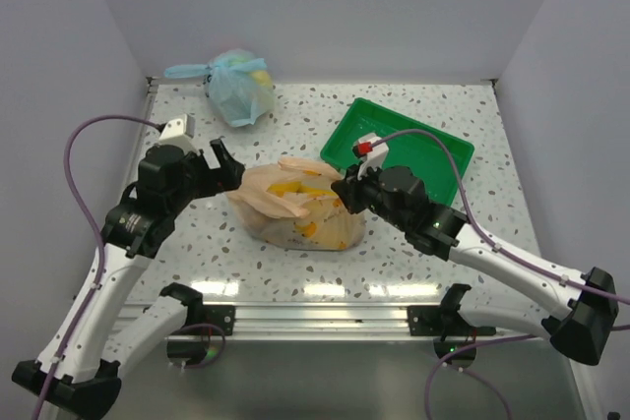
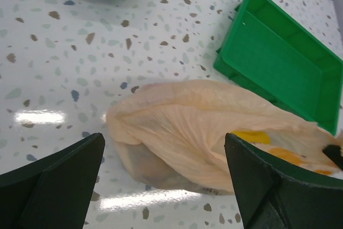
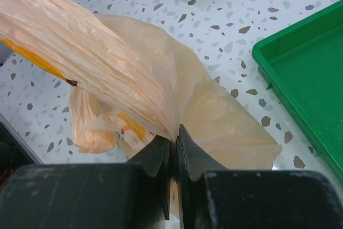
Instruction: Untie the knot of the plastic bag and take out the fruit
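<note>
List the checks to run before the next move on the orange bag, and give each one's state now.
1. Right gripper shut on a gathered fold of the plastic bag: ok.
2. Left gripper open, holding nothing, facing the bag: ok.
3. Knot undone: cannot tell; no view shows it plainly.
4. Fruit out of the bag: not ok; yellow pieces show through the plastic.
5. Green tray beside the bag, nothing in its visible part: ok.

A robotics lab test cell; plain pale walls [image 1: 325,7] box in a speckled tabletop [image 1: 295,110]; an aluminium rail [image 1: 315,320] at its near edge carries a left arm [image 1: 157,194] and a right arm [image 1: 423,213] trailing purple cables [image 1: 108,120].
</note>
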`<state>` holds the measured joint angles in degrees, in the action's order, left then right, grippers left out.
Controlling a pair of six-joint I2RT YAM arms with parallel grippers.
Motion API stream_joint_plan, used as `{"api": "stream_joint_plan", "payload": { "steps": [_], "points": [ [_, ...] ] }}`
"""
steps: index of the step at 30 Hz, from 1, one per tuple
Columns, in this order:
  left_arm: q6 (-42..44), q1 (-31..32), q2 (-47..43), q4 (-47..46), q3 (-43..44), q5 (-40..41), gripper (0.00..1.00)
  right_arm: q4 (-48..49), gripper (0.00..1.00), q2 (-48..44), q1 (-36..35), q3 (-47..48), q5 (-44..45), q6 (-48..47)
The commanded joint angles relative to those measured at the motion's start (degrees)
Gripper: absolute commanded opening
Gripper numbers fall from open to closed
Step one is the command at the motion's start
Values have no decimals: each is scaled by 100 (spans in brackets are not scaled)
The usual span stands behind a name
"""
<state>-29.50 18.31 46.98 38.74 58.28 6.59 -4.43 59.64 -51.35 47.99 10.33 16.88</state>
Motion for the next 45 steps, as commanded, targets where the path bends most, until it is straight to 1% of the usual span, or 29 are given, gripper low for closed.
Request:
{"api": "stream_joint_plan", "payload": {
  "steps": [1, 2, 3, 4, 6, 7, 9, 10, 16, 20, 21, 23, 24, 26, 27, 28, 29, 30, 32, 33, 34, 38, 39, 40, 41, 42, 43, 44, 45],
  "points": [
    [-389, 565, -14, -138, -62, -520, 100, 547, 0, 74, 2, 132, -198, 43],
    [-486, 804, -14, -191, -97, -362, 100, 557, 0, 92, 2, 123, -215, 69],
    [-574, 1059, 13, -305, -124, -30, 100, 566, 0, 109, 2, 106, -224, 78],
    [-723, 1479, 56, -367, -150, 96, 100, 574, 0, 127, 11, 97, -233, 96],
    [-838, 1815, 267, -490, -142, 463, 100, 592, 0, 145, 2, 53, -259, 157],
    [-865, 2095, 459, -516, -150, 640, 100, 601, 0, 153, 2, 44, -277, 183],
    [-900, 2326, 671, -543, -142, 1218, 100, 627, 0, 154, 11, 18, -303, 201],
    [-970, 2483, 863, -543, -133, 1378, 100, 627, 0, 145, 3, 0, -329, 219],
    [-1243, 2678, 1540, -912, -282, 2021, 100, 654, 0, 101, 2, -70, -400, 263],
    [-1453, 2670, 1928, -685, -256, 2565, 100, 584, 0, -22, 2, -140, -374, 236],
    [-1532, 2669, 1972, -597, -273, 2845, 100, 540, 0, -48, 2, -167, -313, 210],
    [-1559, 2582, 2034, -465, -326, 3049, 95, 313, 0, -180, 2, -193, -225, 114],
    [-1533, 2486, 2026, -377, -422, 3085, 90, 232, 0, -241, 2, -228, -68, 79],
    [-1445, 2047, 1938, -350, -580, 3050, 86, 74, 0, -478, 2, -394, 161, 78],
    [-1297, 1837, 1877, -402, -781, 2911, 82, 47, 0, -575, 11, -456, 276, 96],
    [-1200, 1434, 1711, -463, -870, 2848, 79, 21, 0, -654, 29, -526, 486, 139],
    [-1094, 1256, 1613, -525, -958, 2822, 76, -31, 0, -838, 29, -658, 583, 174],
    [-885, 1107, 1534, -604, -1063, 2813, 71, -76, 0, -909, 81, -711, 663, 236],
    [-551, 580, 1384, -631, -1091, 2734, 67, -242, 0, -1067, 178, -878, 830, 403],
    [-435, 578, 1358, -640, -1082, 2690, 67, -295, 0, -1103, 230, -922, 857, 438],
    [-338, 334, 1323, -614, -1056, 2629, 66, -348, 0, -1129, 274, -966, 866, 517],
    [154, -247, 1173, -587, -933, 2444, 61, -769, 0, -1148, 608, -1107, 980, 842],
    [372, -370, 1138, -578, -854, 2339, 56, -822, 0, -1104, 757, -1107, 945, 886],
    [487, -633, 1068, -587, -801, 2268, 52, -840, 0, -1077, 811, -1116, 884, 913],
    [584, -748, 1050, -544, -740, 2181, 41, -849, 0, -1042, 837, -1107, 840, 931],
    [768, -950, 1041, -517, -591, 1936, 37, -849, 0, -963, 864, -1090, 752, 939],
    [831, -1004, 1041, -465, -494, 1821, 32, -849, 0, -919, 873, -1072, 708, 922],
    [866, -1030, 1024, -377, -415, 1724, 20, -823, 0, -858, 881, -1011, 629, 905],
    [962, -1022, 1006, -359, -266, 1384, 13, -806, 2, -709, 873, -950, 367, 870]
  ]
}}
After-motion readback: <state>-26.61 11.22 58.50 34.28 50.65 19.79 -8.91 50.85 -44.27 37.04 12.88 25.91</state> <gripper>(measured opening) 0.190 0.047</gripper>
